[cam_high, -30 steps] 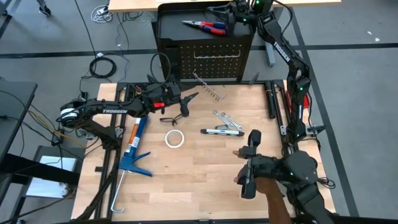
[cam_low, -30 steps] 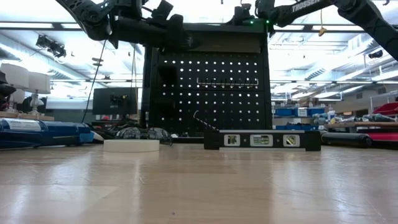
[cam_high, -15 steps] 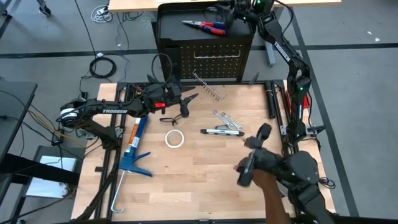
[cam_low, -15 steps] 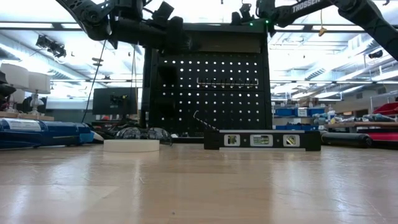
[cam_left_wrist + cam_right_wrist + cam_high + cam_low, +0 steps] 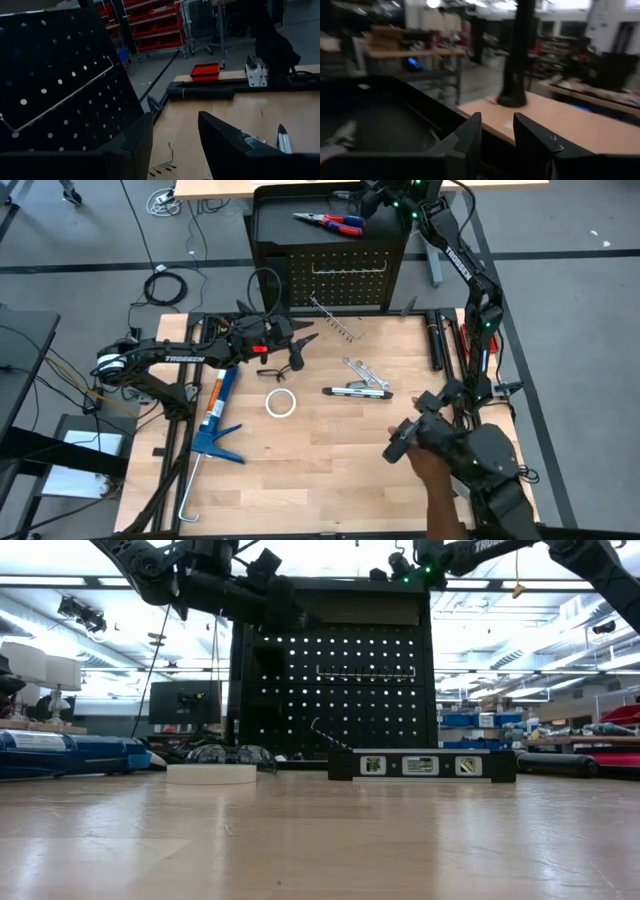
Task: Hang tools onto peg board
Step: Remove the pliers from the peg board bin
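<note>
While upright, the black peg board [image 5: 345, 268] shows rows of small holes.

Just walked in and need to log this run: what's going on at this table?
A two-arm robot is partway through hanging tools on a peg board. The right gripper is open and empty above the board's top tray, near the pliers lying there. The left gripper, also open, hovers by the board's lower left. Two wrenches and a level lie on the table.
</note>
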You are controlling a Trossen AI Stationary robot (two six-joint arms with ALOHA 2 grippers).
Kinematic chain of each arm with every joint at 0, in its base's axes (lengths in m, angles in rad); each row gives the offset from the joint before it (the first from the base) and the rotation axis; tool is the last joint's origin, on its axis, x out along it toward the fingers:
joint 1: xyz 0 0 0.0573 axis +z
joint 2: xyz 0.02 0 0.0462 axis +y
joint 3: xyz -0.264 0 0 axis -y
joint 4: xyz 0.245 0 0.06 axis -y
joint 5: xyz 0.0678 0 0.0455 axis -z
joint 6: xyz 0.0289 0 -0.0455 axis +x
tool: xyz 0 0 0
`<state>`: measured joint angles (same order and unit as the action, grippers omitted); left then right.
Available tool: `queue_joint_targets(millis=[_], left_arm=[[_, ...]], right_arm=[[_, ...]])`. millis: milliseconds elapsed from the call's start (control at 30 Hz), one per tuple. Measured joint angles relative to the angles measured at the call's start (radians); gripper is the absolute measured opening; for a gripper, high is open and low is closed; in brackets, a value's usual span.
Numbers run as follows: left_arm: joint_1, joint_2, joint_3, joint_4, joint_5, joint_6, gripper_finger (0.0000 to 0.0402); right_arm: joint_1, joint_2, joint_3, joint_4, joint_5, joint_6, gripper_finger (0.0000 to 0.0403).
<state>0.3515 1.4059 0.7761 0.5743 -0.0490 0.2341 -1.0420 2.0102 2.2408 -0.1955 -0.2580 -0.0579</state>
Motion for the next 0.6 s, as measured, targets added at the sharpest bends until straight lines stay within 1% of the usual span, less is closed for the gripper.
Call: queue_joint_targets(millis=[200, 333, 400, 533, 600], left_arm=[[0.000, 0.000, 0.000, -0.017, 0.000, 0.022, 0.0161], [0.000, 0.000, 0.000, -0.009, 0.000, 0.021, 0.0161], [0.000, 0.000, 0.000, -0.008, 0.000, 0.021, 0.0161], [0.000, 0.000, 0.000, -0.002, 0.000, 0.020, 0.0161], [0.000, 0.000, 0.000, -0.001, 0.000, 0.020, 0.0161]], right_arm=[[-0.008, -0.032, 0.001, -0.090, 0.101, -0.024, 0.0115], [-0.014, -0.051, 0.001, -0.130, 0.237, -0.074, 0.0095], [-0.016, -0.051, 0.003, -0.130, 0.278, -0.084, 0.0080], [-0.023, -0.051, 0.003, -0.145, 0.277, -0.100, 0.0045], [-0.024, -0.051, 0.003, -0.183, 0.221, -0.140, 0.0028]])
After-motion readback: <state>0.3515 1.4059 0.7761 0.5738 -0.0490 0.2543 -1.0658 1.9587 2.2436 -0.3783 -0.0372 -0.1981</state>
